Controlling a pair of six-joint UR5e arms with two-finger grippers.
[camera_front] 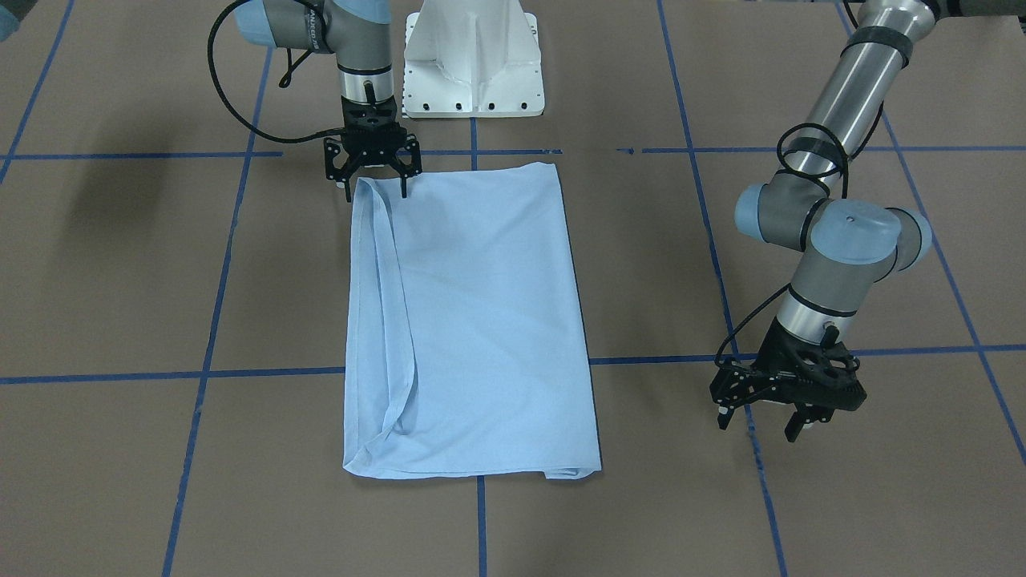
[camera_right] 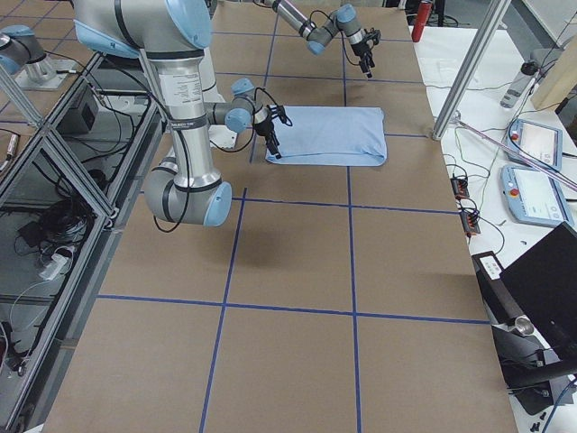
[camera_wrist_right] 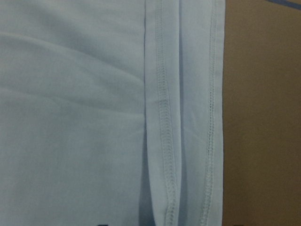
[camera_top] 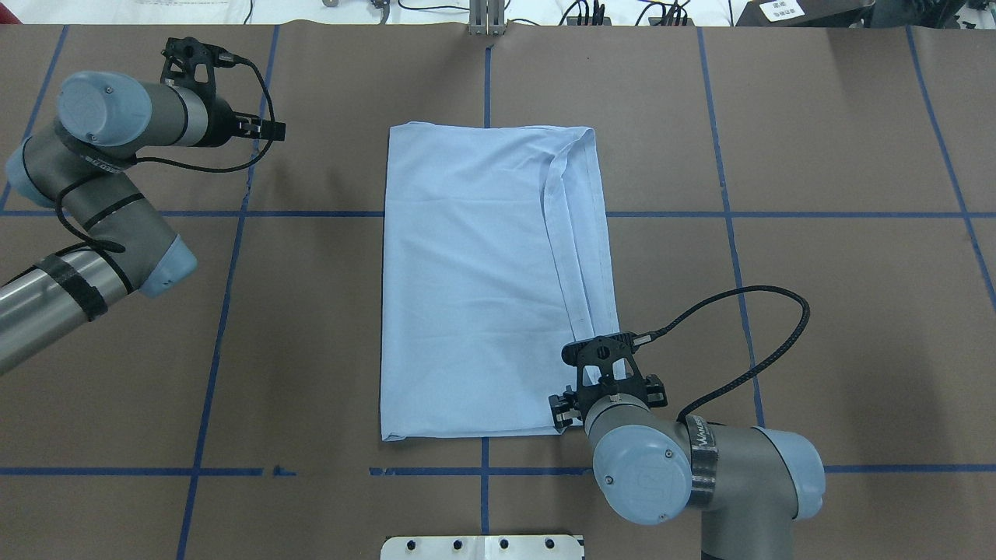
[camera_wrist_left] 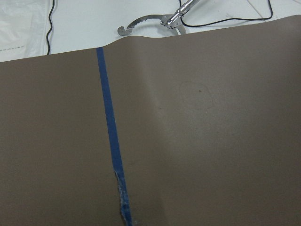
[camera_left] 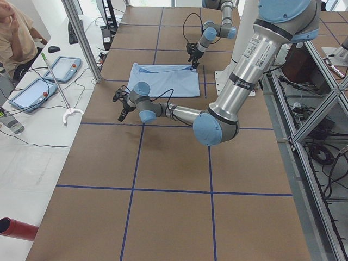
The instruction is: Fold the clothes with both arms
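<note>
The brown tabletop [camera_top: 817, 311] is marked into large squares by blue tape lines [camera_top: 208, 365]. At its 6 o'clock edge in the overhead view stands the white pedestal base [camera_front: 473, 64]. Beyond the far edge, on a white side surface, lie two tablets [camera_left: 65, 68], with a seated person [camera_left: 13, 32] beside them. A curved metal tool [camera_wrist_left: 155, 21] rests just past the tabletop's edge in the left wrist view.

The light blue T-shirt [camera_top: 467, 280] lies flat near the tabletop's middle, folded into a long rectangle. Its long axis runs from 6 to 12 o'clock in the overhead view, away from the robot. A narrow folded strip with two stitched hems runs along its 3 o'clock side. Which end holds the neck cannot be told.

The right arm [camera_top: 724, 474] comes in from 5 o'clock, and its wrist hides the shirt's near corner in the overhead view. The left arm [camera_top: 93, 257] reaches in from 9 o'clock.

The right gripper [camera_front: 375, 195] points down at that near corner. Its jaws are spread, one tip beside the shirt's edge and one over the cloth. The left gripper [camera_front: 760, 426] hangs over bare tabletop at about 10 o'clock from the shirt, well apart from it, jaws spread and holding nothing.
</note>
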